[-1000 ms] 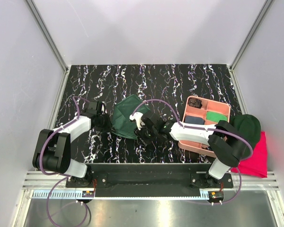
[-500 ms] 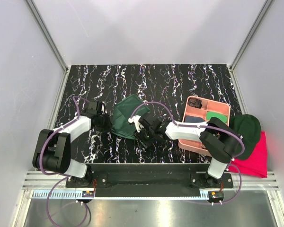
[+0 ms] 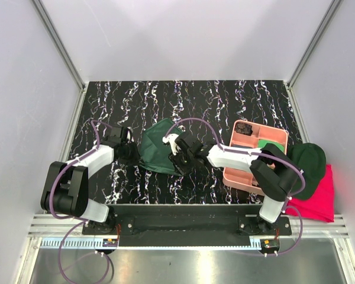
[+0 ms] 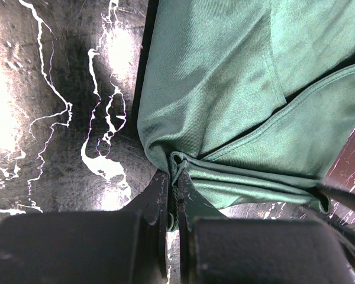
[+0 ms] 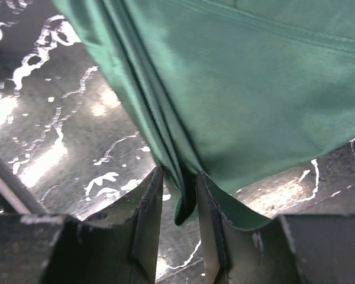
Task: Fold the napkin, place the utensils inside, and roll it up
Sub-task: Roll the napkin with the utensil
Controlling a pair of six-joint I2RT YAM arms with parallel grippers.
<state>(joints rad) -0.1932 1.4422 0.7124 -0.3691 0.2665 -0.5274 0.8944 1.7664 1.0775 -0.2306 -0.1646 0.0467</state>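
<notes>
The dark green napkin (image 3: 157, 148) lies crumpled on the black marbled table, left of centre. My left gripper (image 3: 133, 155) is at its left edge, shut on a bunched corner (image 4: 173, 183) of the napkin (image 4: 236, 89). At the cloth's near right edge, my right gripper (image 3: 176, 155) has its jaws a little apart, with a pleated fold of the napkin (image 5: 254, 77) caught between the fingertips (image 5: 178, 177). The fold's end hangs down between the fingers. The utensils are out of view; my right arm covers part of the pink tray (image 3: 235, 177).
The pink tray holds a bright green swatch (image 3: 271, 145) and a dark lump (image 3: 244, 127). A dark green bundle (image 3: 307, 157) and a pink-red cloth (image 3: 316, 198) lie at the right edge. Grey walls close in the table on three sides.
My right gripper has moved away from the near edge, toward the back and slightly right, taking the napkin's edge with it. The left gripper has stayed put.
</notes>
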